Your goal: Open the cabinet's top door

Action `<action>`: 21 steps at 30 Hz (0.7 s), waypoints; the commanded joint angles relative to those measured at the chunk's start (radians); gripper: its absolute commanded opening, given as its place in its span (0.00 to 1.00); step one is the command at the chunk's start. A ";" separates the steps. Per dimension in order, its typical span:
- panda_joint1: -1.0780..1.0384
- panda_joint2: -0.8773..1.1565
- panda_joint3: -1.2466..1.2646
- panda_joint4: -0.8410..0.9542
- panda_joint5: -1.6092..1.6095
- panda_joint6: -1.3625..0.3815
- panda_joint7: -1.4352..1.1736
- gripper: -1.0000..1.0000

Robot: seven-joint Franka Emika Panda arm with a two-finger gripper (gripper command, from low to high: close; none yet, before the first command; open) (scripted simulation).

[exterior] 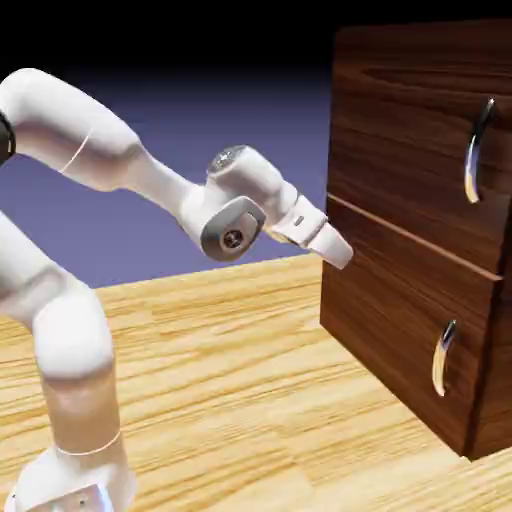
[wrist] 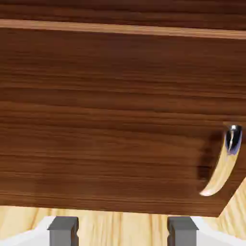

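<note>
While the gripper is held open and empty, well short of the cabinet, the top door's handle is located up and right, its long axis vertical.

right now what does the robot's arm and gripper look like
The arm is glossy white, built of rounded tubular segments with thin seam lines. Its wrist joint carries grey round caps. The gripper has a white body; in the hand view its fingertips are small, square and dark grey. No cables show, but a small emblem shows on the wrist's round cap.
</note>
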State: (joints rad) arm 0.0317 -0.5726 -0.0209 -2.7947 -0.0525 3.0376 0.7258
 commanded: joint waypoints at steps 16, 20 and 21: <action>0.261 -0.034 -0.277 0.203 -0.696 0.008 -0.202 0.50; 0.326 -0.042 -0.346 0.254 -0.870 0.010 -0.253 0.50; 0.343 -0.044 -0.364 0.267 -0.913 0.011 -0.265 0.50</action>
State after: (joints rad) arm 0.3744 -0.6170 -0.3844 -2.5276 -0.9657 3.0482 0.4603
